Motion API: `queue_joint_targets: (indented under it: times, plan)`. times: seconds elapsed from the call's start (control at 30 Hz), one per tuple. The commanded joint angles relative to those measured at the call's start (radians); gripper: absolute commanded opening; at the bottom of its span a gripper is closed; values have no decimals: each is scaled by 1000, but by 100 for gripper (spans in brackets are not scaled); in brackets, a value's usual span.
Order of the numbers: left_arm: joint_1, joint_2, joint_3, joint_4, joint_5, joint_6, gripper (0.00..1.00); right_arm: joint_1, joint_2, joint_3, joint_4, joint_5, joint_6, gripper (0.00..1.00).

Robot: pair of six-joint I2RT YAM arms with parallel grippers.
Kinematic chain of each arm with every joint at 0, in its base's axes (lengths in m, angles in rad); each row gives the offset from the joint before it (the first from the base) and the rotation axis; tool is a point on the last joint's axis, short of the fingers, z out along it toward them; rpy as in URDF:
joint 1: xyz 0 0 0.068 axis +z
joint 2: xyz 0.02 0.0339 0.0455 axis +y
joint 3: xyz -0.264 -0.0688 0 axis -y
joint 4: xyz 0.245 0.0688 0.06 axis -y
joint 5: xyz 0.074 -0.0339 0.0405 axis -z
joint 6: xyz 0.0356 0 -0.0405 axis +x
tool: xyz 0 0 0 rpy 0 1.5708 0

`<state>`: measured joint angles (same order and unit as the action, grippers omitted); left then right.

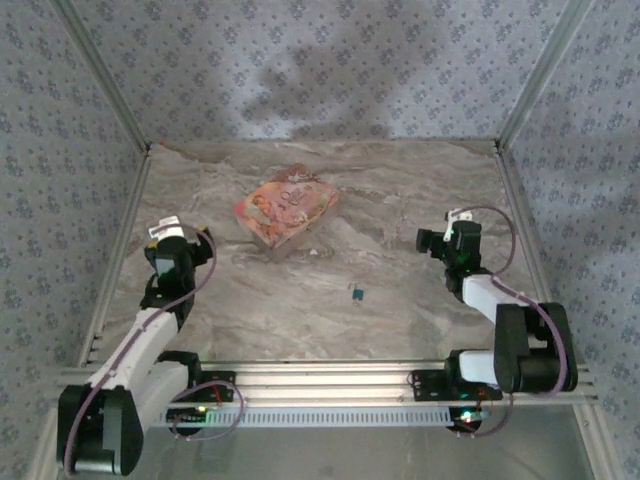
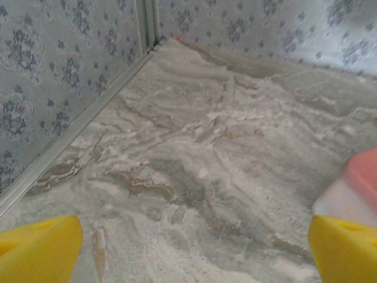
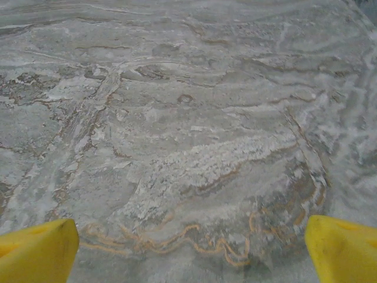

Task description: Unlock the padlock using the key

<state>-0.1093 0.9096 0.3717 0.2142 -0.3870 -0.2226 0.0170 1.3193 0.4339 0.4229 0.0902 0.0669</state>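
The padlock [image 1: 356, 293] is a tiny dark speck lying on the marble table [image 1: 400, 200], between the two arms and in front of the pink box. I cannot make out the key as a separate thing at this size. My left gripper [image 1: 172, 232] is at the left side of the table, well away from the padlock. In the left wrist view the left gripper [image 2: 194, 253] is open, its yellow fingertips [image 2: 38, 247] wide apart over bare marble. My right gripper [image 1: 440, 240] is at the right side. The right gripper [image 3: 191, 253] is open too, with nothing between its fingertips [image 3: 341, 247].
A pink illustrated box [image 1: 285, 208] lies tilted at the table's middle back, and its corner [image 2: 356, 188] is close to my left gripper's right finger. Patterned walls and metal rails [image 1: 115, 270] close in the table on the left, right and back.
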Motion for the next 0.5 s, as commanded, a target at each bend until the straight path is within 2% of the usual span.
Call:
queue_joint_targets:
  times: [0.0, 0.17, 0.3, 0.33, 0.4, 0.47]
  plan:
    - [25, 60, -23, 96, 25, 35, 98, -14, 27, -62, 259, -26, -91, 100]
    - [50, 124, -63, 225, 70, 63, 98, -63, 62, -106, 380, -115, -91, 100]
    - [64, 150, -75, 262, 100, 108, 98, -83, 209, -153, 605, -142, -73, 100]
    - [67, 155, -82, 278, 110, 116, 98, -82, 219, -132, 589, -141, -73, 100]
    - [73, 170, -92, 304, 135, 123, 98, -81, 202, -45, 383, -101, -65, 100]
    - [79, 193, -98, 330, 156, 133, 98, -60, 205, -47, 399, -75, -81, 100]
